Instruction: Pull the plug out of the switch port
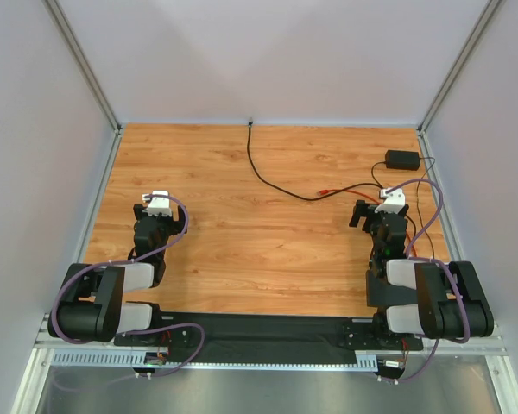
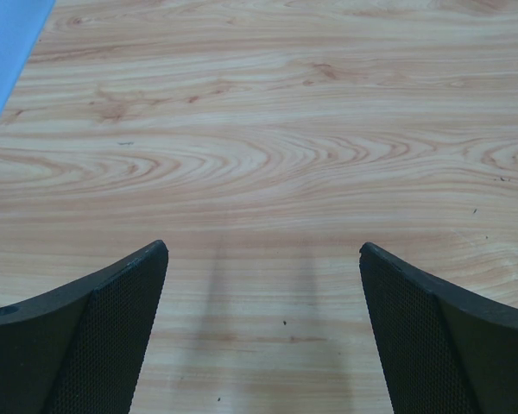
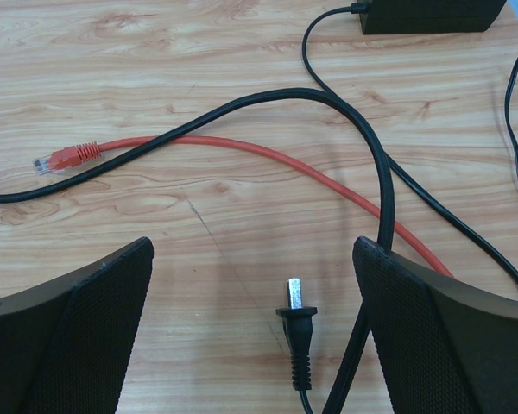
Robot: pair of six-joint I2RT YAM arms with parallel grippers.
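My right hand, wide open like my left hand, is nearer: red plug lies loose at ten o'clock, lengthwise nine-to-three.

One red cable, one black brick, one pronged plug.

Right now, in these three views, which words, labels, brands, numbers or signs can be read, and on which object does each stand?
No text can be read in any view.
small black box: plain surface, no label visible.
two-pin power plug: no marking legible.
red cable's connector: no print visible.
white block on the left wrist, white block on the right wrist: too small to tell.
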